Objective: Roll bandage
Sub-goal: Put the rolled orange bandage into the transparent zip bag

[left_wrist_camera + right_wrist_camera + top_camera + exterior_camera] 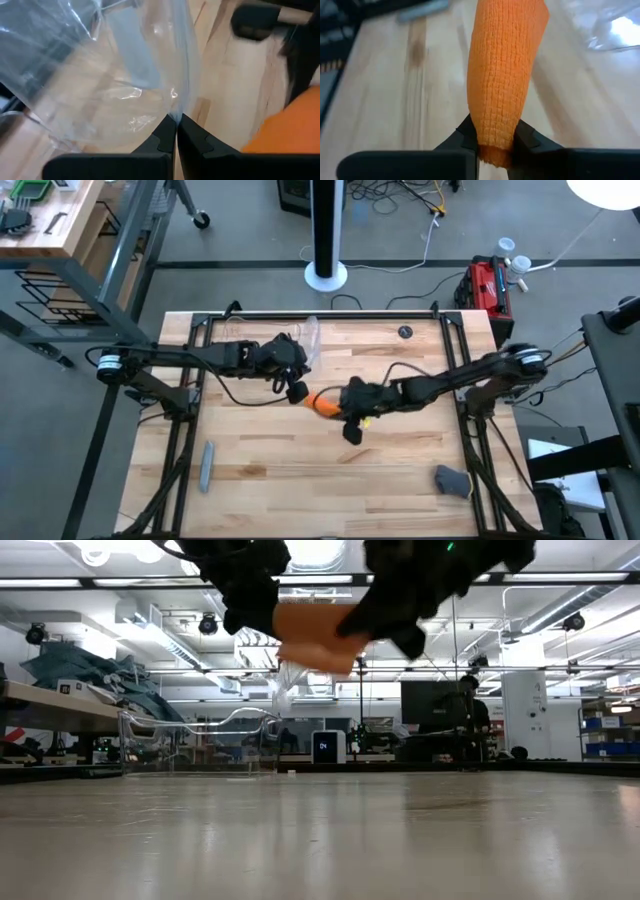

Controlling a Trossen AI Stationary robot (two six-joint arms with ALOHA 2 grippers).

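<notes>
High view: 1 bandage (322, 402), 2 grippers: right gripper (345, 408) clamping.

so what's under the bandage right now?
Nothing touches it from below: in the low view the bandage hangs well above the bare wooden table, pinched by the right gripper. The left gripper is shut on clear plastic wrap. The bandage's far end is hidden.

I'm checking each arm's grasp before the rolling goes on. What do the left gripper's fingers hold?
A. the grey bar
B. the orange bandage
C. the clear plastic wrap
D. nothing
C: in the left wrist view the left gripper has its fingers shut on an edge of the clear plastic wrap, while the orange bandage is pinched in the right gripper.
</notes>
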